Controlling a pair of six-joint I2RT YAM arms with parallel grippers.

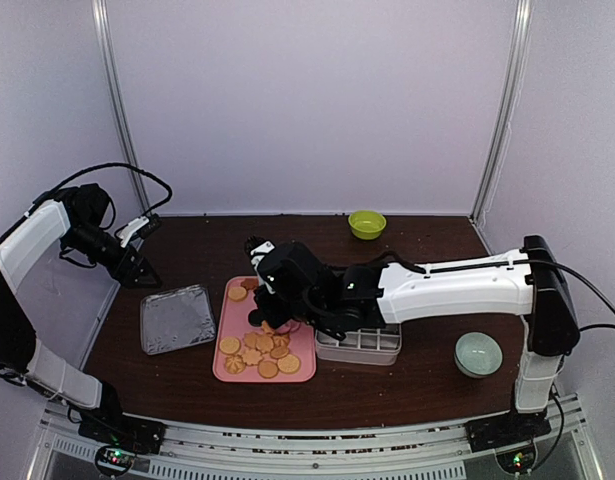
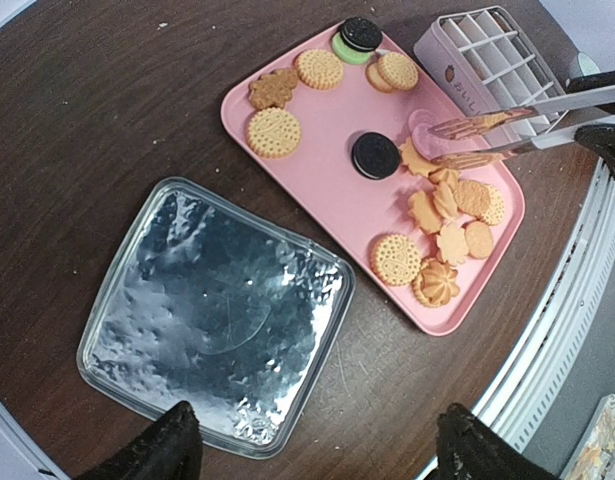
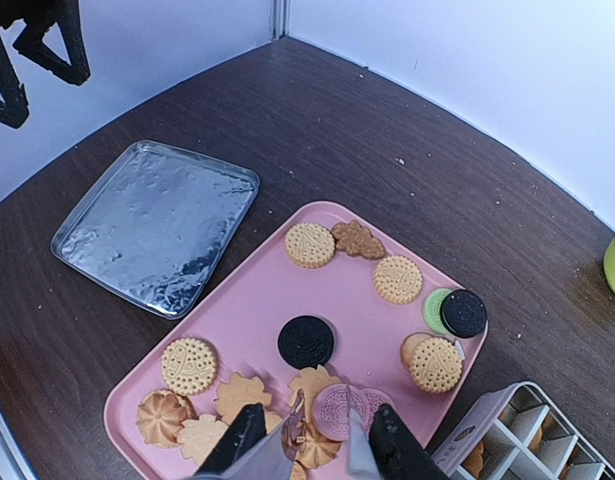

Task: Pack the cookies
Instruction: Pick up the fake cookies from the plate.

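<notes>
Nearest the arm bases, a pale bowl [image 1: 478, 353] sat on the dark bench [image 1: 407, 395], off to the right. Well to its left, the pink tray [image 1: 229, 318] carried the cookies [image 1: 259, 352]. Most were crowded at its near end, and a few more, two black ones among them, lay toward its middle and far end. The right fingers [image 3: 242, 440] were clamped on the metal tongs [image 2: 507, 128]. The tongs' two tips stood slightly apart at a pinkish cookie [image 3: 337, 408] on the edge of the near cluster, though I could not tell whether they touched it. A white divided box [image 1: 362, 345] stood against the tray's right side, with something tan showing in several compartments. A square foil tray [image 1: 177, 318] lay to the left of the pink one. Farther back on the left, the left fingers [image 2: 177, 445] hung in the air, spread wide and holding nothing. A green bowl [image 1: 367, 223] sat near the bench's far edge.
</notes>
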